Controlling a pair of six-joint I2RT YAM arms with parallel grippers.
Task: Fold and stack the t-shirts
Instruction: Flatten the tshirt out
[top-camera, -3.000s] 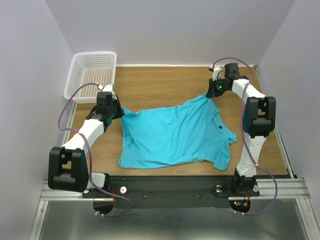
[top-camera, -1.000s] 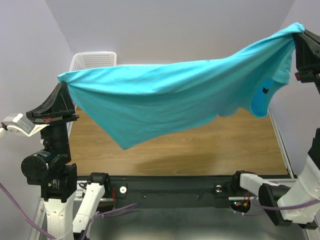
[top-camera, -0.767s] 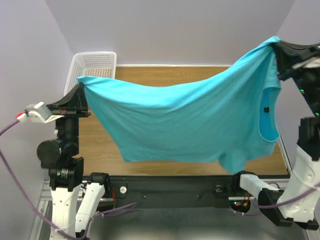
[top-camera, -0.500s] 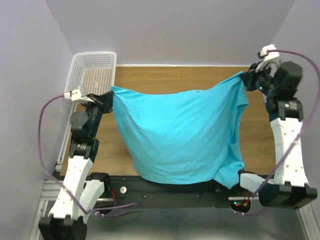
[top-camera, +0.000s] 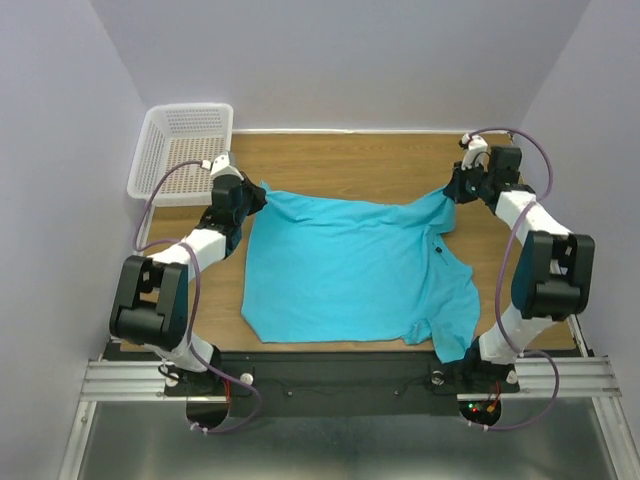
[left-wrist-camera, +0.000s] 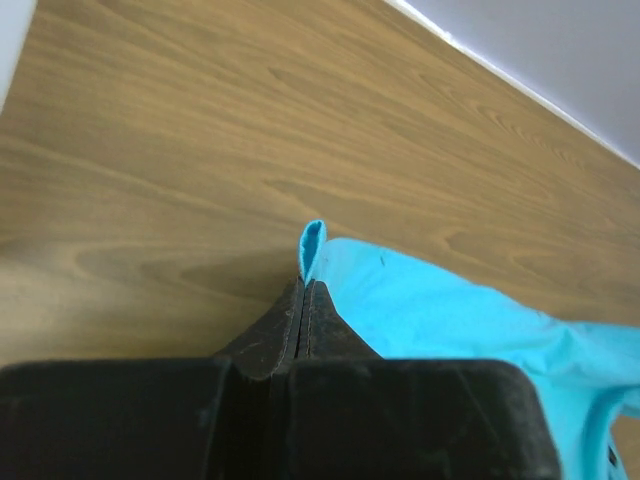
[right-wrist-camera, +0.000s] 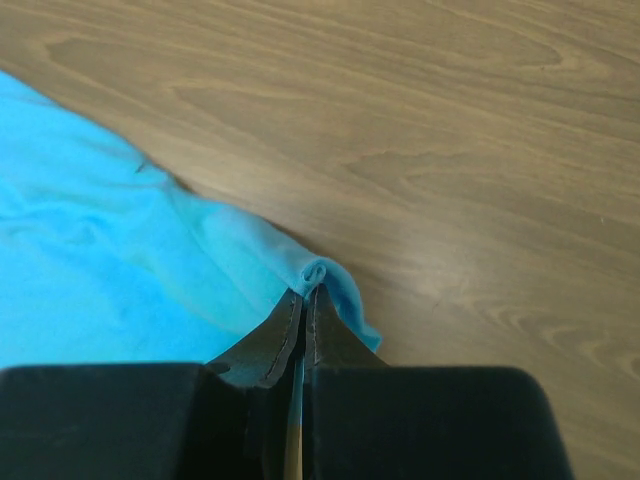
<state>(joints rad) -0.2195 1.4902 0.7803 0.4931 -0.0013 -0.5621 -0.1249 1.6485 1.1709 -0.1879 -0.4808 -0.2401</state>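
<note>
**T-shirt**: one, turquoise, short-sleeved.
- It lies spread on the table, mostly flat with some wrinkles.
- It is stretched by its two far corners between the two pincers, and its body runs from them back toward the arm bases.
- The far edge dips a little between the held corners.
- One sleeve lies on the right side and reaches the table's near edge.
- A small dark mark sits by the neckline, near the right pincer on its base side.

**Left pincer**: low over the wood, fingers pressed together.
- It pinches the shirt's far-left corner.
- In the wrist view a small flap of cloth stands up just past the tips.
- The rest of the cloth runs off to the right of the tips, with bare wood ahead and to the left.

**Right pincer**: low over the wood, fingers pressed together.
- It pinches the shirt's far-right corner.
- A small roll of cloth is bunched at the tips.
- The cloth spreads to the left of the tips, with bare wood ahead and to the right.

**Basket**: white mesh, at the table's far-left corner.
- It stands beyond and to the left of the left pincer, apart from the shirt.
</note>
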